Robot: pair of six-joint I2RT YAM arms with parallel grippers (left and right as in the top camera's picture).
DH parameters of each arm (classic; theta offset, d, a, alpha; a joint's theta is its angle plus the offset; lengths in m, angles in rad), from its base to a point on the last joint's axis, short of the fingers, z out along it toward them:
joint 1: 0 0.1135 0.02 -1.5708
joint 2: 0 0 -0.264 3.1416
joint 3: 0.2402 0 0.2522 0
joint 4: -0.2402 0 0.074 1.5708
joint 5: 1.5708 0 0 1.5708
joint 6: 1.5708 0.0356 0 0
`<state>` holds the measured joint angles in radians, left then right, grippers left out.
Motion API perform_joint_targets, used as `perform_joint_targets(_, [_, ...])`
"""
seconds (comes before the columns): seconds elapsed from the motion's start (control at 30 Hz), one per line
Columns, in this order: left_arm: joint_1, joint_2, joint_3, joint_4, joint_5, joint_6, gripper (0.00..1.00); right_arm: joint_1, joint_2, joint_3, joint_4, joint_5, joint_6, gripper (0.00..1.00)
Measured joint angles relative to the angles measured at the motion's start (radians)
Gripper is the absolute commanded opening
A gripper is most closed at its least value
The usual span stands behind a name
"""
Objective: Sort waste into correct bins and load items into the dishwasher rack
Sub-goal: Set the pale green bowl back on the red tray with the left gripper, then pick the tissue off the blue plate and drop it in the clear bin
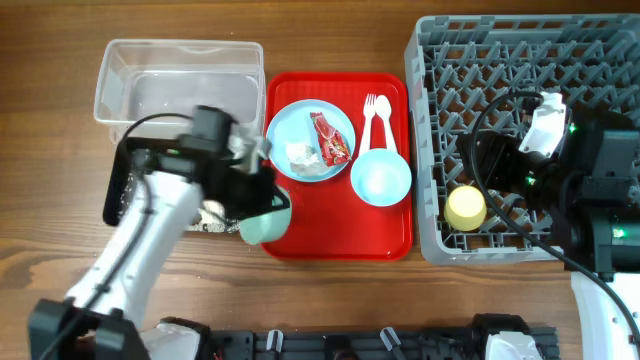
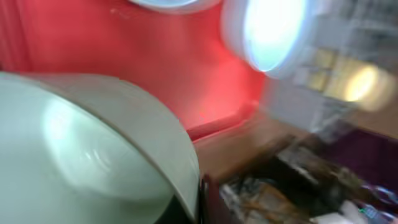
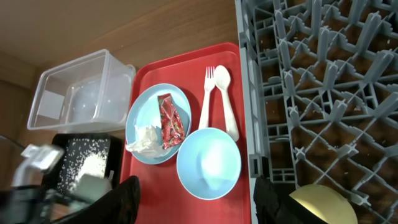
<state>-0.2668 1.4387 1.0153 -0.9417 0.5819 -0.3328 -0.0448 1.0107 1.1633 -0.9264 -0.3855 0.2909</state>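
Note:
My left gripper (image 1: 262,196) is shut on the rim of the pale green bowl (image 1: 265,224), which is tilted at the red tray's front left corner and fills the left wrist view (image 2: 81,155). The black tray (image 1: 122,200) with white rice (image 3: 84,165) lies under my left arm. The light blue plate (image 1: 310,140) carries the red wrapper (image 1: 331,138) and the white tissue (image 1: 303,155). The white fork and spoon (image 1: 375,108) and the light blue bowl (image 1: 380,177) lie on the red tray. The yellow cup (image 1: 465,207) sits in the grey rack (image 1: 530,60). My right gripper (image 3: 199,205) is open and empty over the rack's left part.
The clear tub (image 1: 180,80) stands at the back left, behind the black tray. The flat red tray (image 1: 340,235) lies between the bins and the rack. The brown food lump does not show.

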Motion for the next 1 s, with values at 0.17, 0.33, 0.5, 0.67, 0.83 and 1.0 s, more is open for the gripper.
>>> perform_joint_targets(0.17, [-0.456,0.105,0.002,0.184,-0.511,-0.330,0.05,0.000,0.000,0.000,-0.001,0.000,0.000,0.60])
perform_joint_targets(0.33, [-0.549,0.179,0.010,0.159,-0.640,-0.432,0.78,0.000,0.000,0.000,-0.001,0.000,0.001,0.76])
perform_joint_targets(0.5, [-0.485,0.177,0.142,0.124,-0.677,-0.396,0.88,0.000,0.029,0.000,-0.007,0.000,0.003,0.80])
perform_joint_targets(0.67, [-0.313,0.179,0.158,0.301,-0.733,-0.323,0.87,0.000,0.031,0.000,-0.011,0.000,0.003,0.82])
perform_joint_targets(0.83, [-0.257,0.346,0.160,0.388,-0.736,-0.260,0.82,0.000,0.032,0.000,-0.011,0.000,0.003,0.82])
perform_joint_targets(1.0, [-0.257,0.461,0.160,0.408,-0.711,-0.241,0.04,0.000,0.032,0.000,-0.013,0.000,0.003,0.82])
